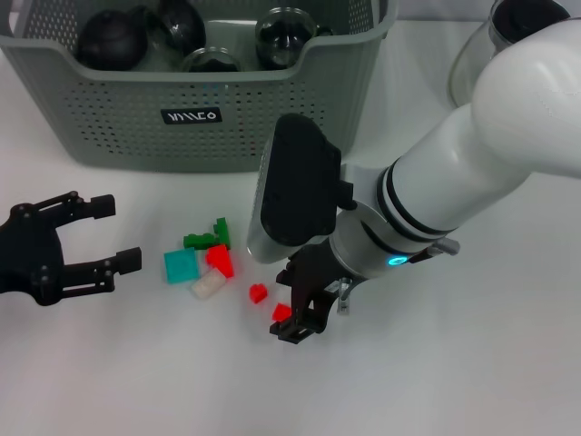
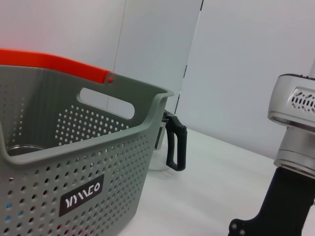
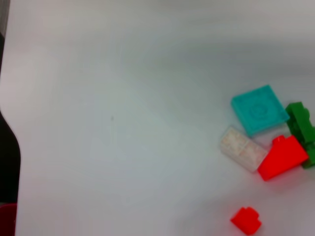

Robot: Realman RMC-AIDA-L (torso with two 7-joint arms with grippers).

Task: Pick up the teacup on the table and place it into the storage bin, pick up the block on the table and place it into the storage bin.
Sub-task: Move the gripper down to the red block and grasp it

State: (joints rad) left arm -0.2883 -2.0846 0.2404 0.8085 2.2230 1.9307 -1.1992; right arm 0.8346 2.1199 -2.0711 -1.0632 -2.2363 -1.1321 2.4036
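Two hands are showing over the white surface [image 1: 472,363]. The right hand [image 1: 295,320] is reaching down in front of the storage bin [image 1: 118,118], its dark fingers still open around a small red block [image 1: 281,312] at their tips, low over the surface. The left hand [image 1: 109,238] is hanging at the robot's left edge, its two black fingers spread wide with nothing between them.

Several loose blocks are lying between the two hands: a teal block [image 1: 180,265], a green block [image 1: 207,238], a larger red block [image 1: 220,260] and a whitish block [image 1: 208,284], all huddling together, with another small red block [image 1: 259,293] sitting apart, near the right hand.

The storage bin is standing at the far side of the surface, holding dark round teacups [image 1: 111,38]. A glass teapot with a black handle [image 2: 176,147] is standing just beside the bin.
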